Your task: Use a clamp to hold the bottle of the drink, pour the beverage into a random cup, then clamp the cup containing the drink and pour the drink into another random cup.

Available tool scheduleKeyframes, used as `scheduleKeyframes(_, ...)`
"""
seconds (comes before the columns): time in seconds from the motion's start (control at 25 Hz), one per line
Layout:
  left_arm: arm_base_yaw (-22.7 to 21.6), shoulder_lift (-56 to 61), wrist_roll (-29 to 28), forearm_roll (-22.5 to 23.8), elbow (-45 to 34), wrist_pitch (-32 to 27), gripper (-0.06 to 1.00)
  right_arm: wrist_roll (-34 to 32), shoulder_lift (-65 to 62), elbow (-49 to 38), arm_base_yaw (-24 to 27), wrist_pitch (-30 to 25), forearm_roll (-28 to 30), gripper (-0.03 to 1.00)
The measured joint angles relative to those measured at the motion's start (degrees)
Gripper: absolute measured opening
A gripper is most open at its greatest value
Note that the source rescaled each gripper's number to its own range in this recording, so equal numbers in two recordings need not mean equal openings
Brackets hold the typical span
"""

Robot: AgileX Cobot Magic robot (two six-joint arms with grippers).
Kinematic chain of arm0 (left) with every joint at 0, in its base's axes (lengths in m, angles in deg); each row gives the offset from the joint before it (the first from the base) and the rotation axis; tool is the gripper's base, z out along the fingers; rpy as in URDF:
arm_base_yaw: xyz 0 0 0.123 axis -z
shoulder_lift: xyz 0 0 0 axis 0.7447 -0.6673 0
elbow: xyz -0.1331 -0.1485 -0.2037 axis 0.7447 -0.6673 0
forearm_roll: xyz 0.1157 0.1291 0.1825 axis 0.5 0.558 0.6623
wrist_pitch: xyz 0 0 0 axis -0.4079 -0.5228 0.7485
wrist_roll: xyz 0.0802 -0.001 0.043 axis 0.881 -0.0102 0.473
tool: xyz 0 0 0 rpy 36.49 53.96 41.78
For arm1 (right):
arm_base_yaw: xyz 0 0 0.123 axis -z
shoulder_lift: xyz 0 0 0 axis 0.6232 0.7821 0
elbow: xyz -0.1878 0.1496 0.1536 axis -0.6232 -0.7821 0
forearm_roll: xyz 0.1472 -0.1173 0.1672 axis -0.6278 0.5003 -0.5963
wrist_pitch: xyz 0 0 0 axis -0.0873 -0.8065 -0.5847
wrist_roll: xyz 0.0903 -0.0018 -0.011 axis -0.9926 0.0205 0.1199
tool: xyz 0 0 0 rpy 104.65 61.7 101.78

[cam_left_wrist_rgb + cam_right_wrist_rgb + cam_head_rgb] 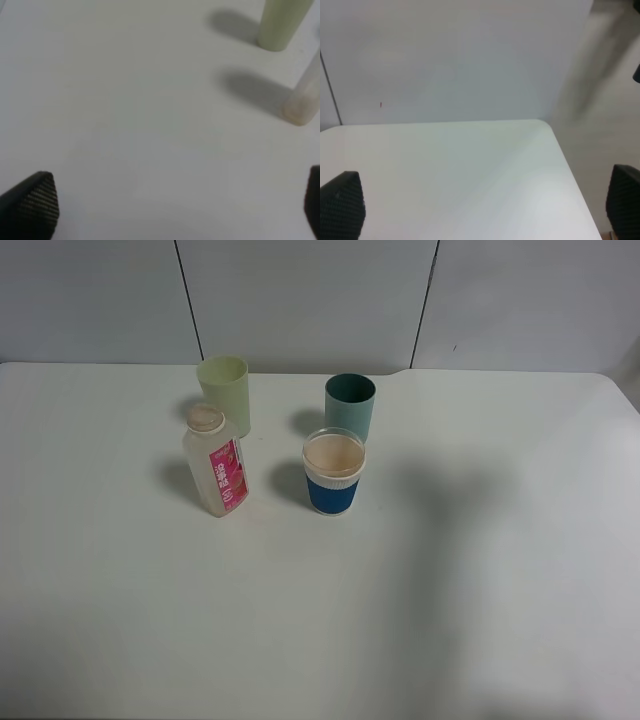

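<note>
White worktop (450, 570), four items grouped left of centre. Bottle (215, 462) upright at left, pink-red label facing right, looks empty though hard to tell through the clear plastic. Blue-banded cup (334, 472) upright just right of bottle, apart from it, holding brown liquid (334, 453). Teal cup (350, 406) just behind banded cup. Pale yellow-green cup (224, 392) behind bottle. Left gripper (175, 200) spread wide over bare worktop, holding nothing, bottle and yellow-green cup ahead. Right gripper (485, 202) spread wide, empty, facing far right worktop corner and wall (450, 60).
</note>
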Motion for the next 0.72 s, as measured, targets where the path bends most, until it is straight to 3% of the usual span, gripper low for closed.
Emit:
scheduleKeyframes(0.24,0.0,0.0,0.0,0.0,0.0,0.0,1.0,-0.05,-11.53,0.0,0.01,-10.99,-1.9,0.91)
scheduleKeyframes(0.36,0.0,0.0,0.0,0.0,0.0,0.0,1.0,-0.05,-15.08,0.0,0.01,-13.61,-2.59,0.91)
scheduleKeyframes(0.56,0.0,0.0,0.0,0.0,0.0,0.0,1.0,-1.72,-26.27,0.0,0.01,-25.91,-3.05,0.91)
scheduleKeyframes(0.72,0.0,0.0,0.0,0.0,0.0,0.0,1.0,-2.16,-31.56,0.0,0.01,-32.17,-2.13,0.91)
